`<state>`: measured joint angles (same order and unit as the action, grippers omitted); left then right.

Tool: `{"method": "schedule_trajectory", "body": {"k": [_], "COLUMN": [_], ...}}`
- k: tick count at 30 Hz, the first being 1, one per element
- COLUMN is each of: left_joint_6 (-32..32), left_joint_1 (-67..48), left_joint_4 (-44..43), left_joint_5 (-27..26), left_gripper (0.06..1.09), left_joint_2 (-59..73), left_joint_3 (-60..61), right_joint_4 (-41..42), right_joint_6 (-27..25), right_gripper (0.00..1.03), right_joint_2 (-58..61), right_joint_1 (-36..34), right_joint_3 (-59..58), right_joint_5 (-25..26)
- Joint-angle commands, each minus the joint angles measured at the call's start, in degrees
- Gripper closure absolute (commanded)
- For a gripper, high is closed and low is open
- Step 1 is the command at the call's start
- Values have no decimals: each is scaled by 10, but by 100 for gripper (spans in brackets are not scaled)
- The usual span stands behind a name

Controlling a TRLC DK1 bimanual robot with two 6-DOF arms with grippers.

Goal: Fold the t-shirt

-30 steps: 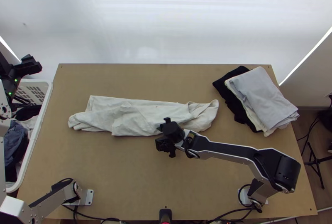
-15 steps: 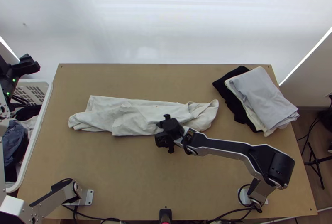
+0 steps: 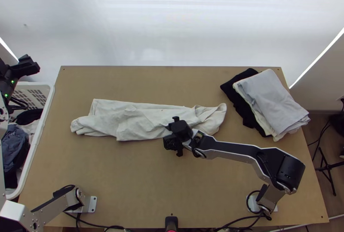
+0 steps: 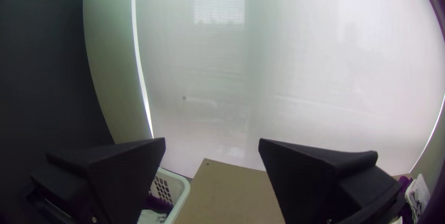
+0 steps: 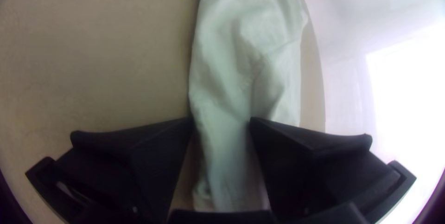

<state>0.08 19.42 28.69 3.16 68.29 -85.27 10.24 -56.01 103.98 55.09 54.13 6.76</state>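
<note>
The left gripper [image 3: 26,66] is over the basket's far end, away from the cloth; in the left wrist view the gripper [image 4: 212,141] stands open and holds nothing. At the near edge of the off-white t-shirt [image 3: 146,122], right of its middle, is the right gripper [image 3: 171,134]. The shirt lies as a long, wrinkled strip across the table, with a rumpled right end; its number of layers cannot be told. In the right wrist view the right gripper [image 5: 222,123] is open above the t-shirt [image 5: 250,61], whose fabric runs through the gap between its fingers.
A stack of folded clothes [image 3: 275,103], black, cream and light grey, lies at the table's far right. Left of the table stands a white basket [image 3: 50,98] with dark and light clothes. A translucent white panel [image 3: 172,21] rises behind the table's far edge.
The right gripper has shifted slightly farther from the table's near edge, and its arm's elbow has moved left. The left gripper has drifted slightly left. The t-shirt has barely moved.
</note>
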Motion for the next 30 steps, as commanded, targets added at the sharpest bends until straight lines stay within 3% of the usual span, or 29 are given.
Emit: {"method": "schedule_trajectory", "body": {"k": [1, 4, 5, 8, 10, 13, 17, 21, 25, 30], "left_joint_6": [0, 0, 0, 0, 0, -3, -9, -19, -17, -10], "left_joint_1": [1, 2, 2, 2, 2, 1, -1, -36, -101, -170], "left_joint_4": [0, 0, 0, 0, 0, 5, 8, 33, 39, 81], "left_joint_5": [-2, -2, -2, -2, -2, -4, -6, -16, -16, -34], "left_gripper": [11, 11, 11, 11, 11, 11, 11, 11, 11, 11], "left_joint_2": [4, 6, 6, 8, 9, 9, 4, 2, -4, 9], "left_joint_3": [-2, -3, -4, -8, -9, -3, 11, 34, 78, 119], "right_joint_4": [-2, -2, -2, -2, -7, -55, -150, -227, -295, -331], "right_joint_6": [-1, 0, 0, 5, 23, 106, 258, 354, 420, 449], "right_gripper": [44, 47, 56, 99, 100, 100, 100, 100, 100, 100], "right_joint_2": [2, 5, 5, -1, -6, -39, -99, -152, -192, -230], "right_joint_1": [-3, -5, -5, -5, -5, -7, -19, -44, -90, -156], "right_joint_3": [-2, 3, 4, 6, 14, 46, 130, 210, 272, 266], "right_joint_5": [0, 0, 0, -1, -1, -2, -7, -10, -14, -17]}}
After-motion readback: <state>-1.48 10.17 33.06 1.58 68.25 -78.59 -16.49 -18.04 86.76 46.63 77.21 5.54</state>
